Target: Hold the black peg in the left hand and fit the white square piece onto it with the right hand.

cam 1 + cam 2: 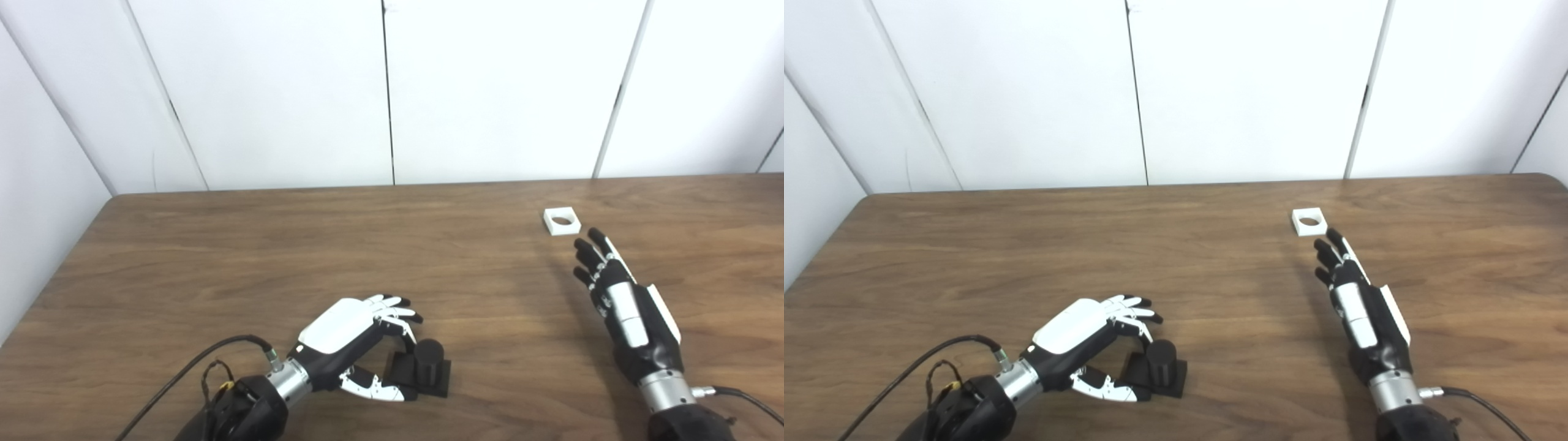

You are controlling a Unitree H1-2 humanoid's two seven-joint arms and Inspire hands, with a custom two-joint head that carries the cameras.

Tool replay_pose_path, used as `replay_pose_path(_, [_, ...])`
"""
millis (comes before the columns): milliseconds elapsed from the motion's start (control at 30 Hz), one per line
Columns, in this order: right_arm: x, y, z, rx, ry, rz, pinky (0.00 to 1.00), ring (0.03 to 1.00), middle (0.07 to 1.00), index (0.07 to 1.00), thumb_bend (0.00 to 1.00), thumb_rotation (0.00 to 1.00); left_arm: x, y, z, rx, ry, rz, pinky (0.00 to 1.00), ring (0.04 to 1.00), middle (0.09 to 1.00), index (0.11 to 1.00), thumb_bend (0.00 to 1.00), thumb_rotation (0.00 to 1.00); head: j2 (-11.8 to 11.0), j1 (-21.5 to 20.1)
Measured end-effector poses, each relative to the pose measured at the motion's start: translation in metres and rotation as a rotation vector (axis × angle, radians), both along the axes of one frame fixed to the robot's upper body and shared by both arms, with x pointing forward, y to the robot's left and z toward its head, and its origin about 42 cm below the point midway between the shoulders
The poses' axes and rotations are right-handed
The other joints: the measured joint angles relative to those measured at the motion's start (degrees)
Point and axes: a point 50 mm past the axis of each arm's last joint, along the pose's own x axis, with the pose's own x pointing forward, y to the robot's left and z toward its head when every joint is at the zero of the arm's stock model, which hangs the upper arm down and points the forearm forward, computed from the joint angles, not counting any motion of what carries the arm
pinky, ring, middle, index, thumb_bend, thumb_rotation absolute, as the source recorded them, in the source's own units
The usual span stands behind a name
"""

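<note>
Black peg [429,357] standing on its flat black base, near the front of the wooden table [306,245]. Left hand [355,343] curled loosely around it, fingers apart, not gripping. White square piece [561,221] lying flat farther back. Right hand [618,300] open, fingers straight, just short of the white piece.

table [245,257]: bare between hands | white square piece [561,220]: unobstructed all round
</note>
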Motion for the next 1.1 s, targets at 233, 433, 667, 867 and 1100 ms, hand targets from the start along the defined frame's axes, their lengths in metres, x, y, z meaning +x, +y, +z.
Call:
replay_pose_path(233, [0.010,-0.060,0.021,-0.383,-0.048,-0.176,0.94,0.922,0.866,0.747,0.81,0.25,0.001,0.000,-0.002,-0.009,0.001,0.005,0.95,0.930,0.849,0.528,0.56,0.40,0.09,-0.62])
replay_pose_path(433, [0.057,-0.089,0.073,-0.618,-0.112,-0.224,0.98,0.988,0.908,0.730,0.90,0.27,0.005,-0.005,-0.001,-0.012,-0.005,-0.003,0.95,0.937,0.856,0.541,0.56,0.43,0.00,-0.70])
replay_pose_path(667, [0.089,-0.095,0.078,-0.692,-0.026,-0.170,0.97,1.000,0.945,0.729,0.91,0.25,0.006,-0.009,-0.005,-0.031,-0.004,-0.012,0.94,0.930,0.849,0.537,0.56,0.43,-0.61,-1.14])
replay_pose_path(867, [0.100,-0.093,0.063,-0.730,0.049,-0.134,0.97,1.000,0.953,0.744,0.94,0.28,0.010,-0.009,-0.005,-0.027,-0.007,-0.013,0.95,0.935,0.856,0.539,0.56,0.43,-1.14,-1.85])
replay_pose_path(1100, [0.126,-0.085,0.065,-0.836,0.088,-0.082,1.00,1.000,0.954,0.749,0.95,0.27,0.014,-0.009,-0.006,-0.021,-0.012,-0.020,0.95,0.934,0.855,0.537,0.56,0.44,-2.02,-2.20])
